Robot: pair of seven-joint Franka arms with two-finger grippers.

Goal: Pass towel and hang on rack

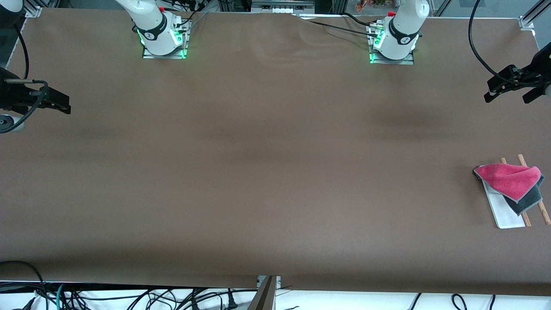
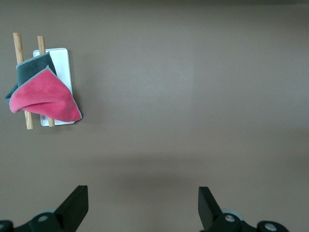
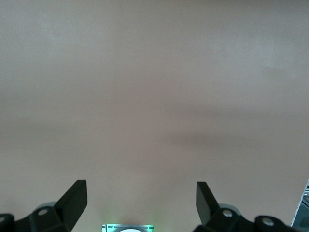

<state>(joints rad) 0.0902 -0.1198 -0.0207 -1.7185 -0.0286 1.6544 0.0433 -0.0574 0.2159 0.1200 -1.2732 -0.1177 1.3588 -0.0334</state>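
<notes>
The towel (image 1: pixel 510 181) lay draped over the two wooden rods of the rack (image 1: pixel 508 217), pink side up with its grey reverse showing at one edge, at the left arm's end of the worktop (image 1: pixel 267 172). The left hand (image 1: pixel 512 86) hovered above that same end, its fingers spread wide and holding nothing; the towel sat well apart from it, closer to the front camera, the rods' long axis running roughly toward that camera. The right hand (image 1: pixel 41 101) waited over the right arm's end, likewise wide open and empty, much farther from the towel. Judging by this, the hanging looked done.
</notes>
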